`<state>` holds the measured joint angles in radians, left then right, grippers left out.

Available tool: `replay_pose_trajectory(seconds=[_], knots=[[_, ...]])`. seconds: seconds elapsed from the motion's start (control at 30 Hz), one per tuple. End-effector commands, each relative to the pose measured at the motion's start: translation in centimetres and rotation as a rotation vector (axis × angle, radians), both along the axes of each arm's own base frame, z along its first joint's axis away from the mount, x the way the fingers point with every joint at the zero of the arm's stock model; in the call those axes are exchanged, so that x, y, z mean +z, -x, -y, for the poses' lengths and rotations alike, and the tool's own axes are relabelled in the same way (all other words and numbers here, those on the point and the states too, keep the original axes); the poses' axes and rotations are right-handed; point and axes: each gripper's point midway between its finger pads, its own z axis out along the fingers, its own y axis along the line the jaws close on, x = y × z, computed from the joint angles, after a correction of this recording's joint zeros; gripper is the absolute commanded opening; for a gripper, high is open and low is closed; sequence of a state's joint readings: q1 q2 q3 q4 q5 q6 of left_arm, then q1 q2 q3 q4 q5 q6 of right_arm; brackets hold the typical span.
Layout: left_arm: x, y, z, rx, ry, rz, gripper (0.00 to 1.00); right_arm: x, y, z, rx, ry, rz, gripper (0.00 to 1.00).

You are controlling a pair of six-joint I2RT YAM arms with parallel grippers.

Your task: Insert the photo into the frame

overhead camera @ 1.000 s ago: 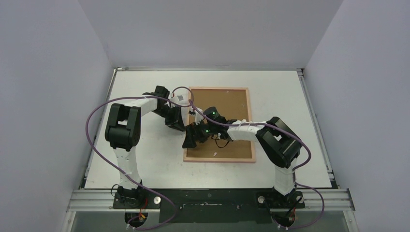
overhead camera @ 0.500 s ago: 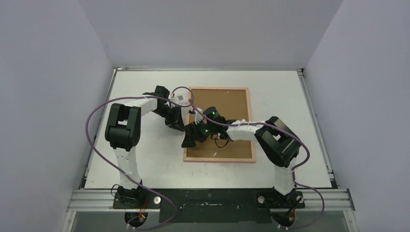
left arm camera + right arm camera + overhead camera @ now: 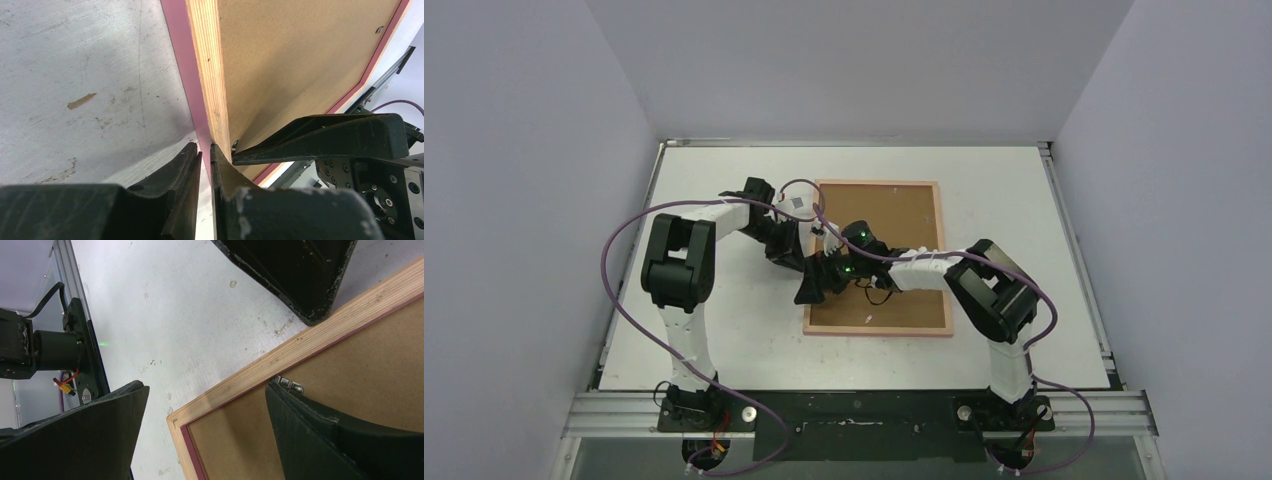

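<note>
Closed against the outer side of the frame (image 3: 879, 331), the left gripper (image 3: 205, 150) is steadying it while the right gripper (image 3: 206, 387), spread wide, is seemingly lining up to swivel a backing tab (image 3: 290, 385).

We find the frame (image 3: 894, 331) lying flat, back upward, at the centre of the top view, long sides running up the picture; salmon-pink border, pale wood rear edge, brown backing board (image 3: 904, 215) seated inside
</note>
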<state>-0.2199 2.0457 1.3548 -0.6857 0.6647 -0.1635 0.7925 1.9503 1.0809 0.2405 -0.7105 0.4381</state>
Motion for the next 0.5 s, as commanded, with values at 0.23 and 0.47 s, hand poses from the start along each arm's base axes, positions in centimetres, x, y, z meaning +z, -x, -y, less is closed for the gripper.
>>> replay_pose_trajectory(seconds=[0.23,0.47], knots=[[-1.2,-0.9,-0.4,-0.018,-0.046,0.047,0.12,-0.1,-1.0,-1.2,-0.079,-0.044,0.033,0.91],[-1.0,-0.9,-0.4,-0.020,-0.047,0.051,0.12,0.9,-1.4,-1.4,-0.097,-0.060,0.062,0.91]])
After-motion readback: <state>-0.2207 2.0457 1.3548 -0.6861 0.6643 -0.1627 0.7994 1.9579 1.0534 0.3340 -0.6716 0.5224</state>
